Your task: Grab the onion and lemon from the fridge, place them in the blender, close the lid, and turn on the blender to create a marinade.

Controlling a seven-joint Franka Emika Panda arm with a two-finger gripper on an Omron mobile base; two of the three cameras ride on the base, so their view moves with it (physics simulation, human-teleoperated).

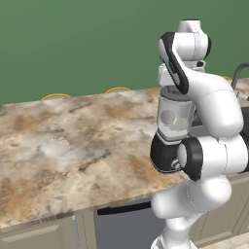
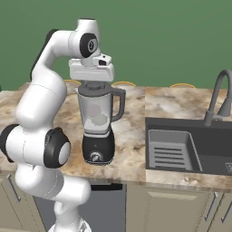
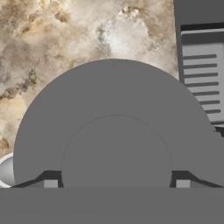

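At 9 o'clock of the blender (image 2: pixel 97 122) we see bare marbled counter (image 1: pixel 58 146). Inside the translucent jar sit 2 pale rounded shapes, which we take for the onion (image 2: pixel 94 109) and the lemon (image 2: pixel 100 119) (their colours wash out through the grey wall).

The lid (image 3: pixel 116 131) lies on the jar mouth, and the gripper (image 3: pixel 116 183) hangs straight above it, fingers spread wide at 3 and 9 o'clock of the central knob, holding nothing.

We cannot tell whether the lid is fully seated. If it rests crooked, turning the knob on the black base could spill the contents or shake the lid off. The arm also crowds the jar, so a careless descent toward the knob could tip the blender toward the sink (image 2: pixel 181 149) at 3 o'clock.
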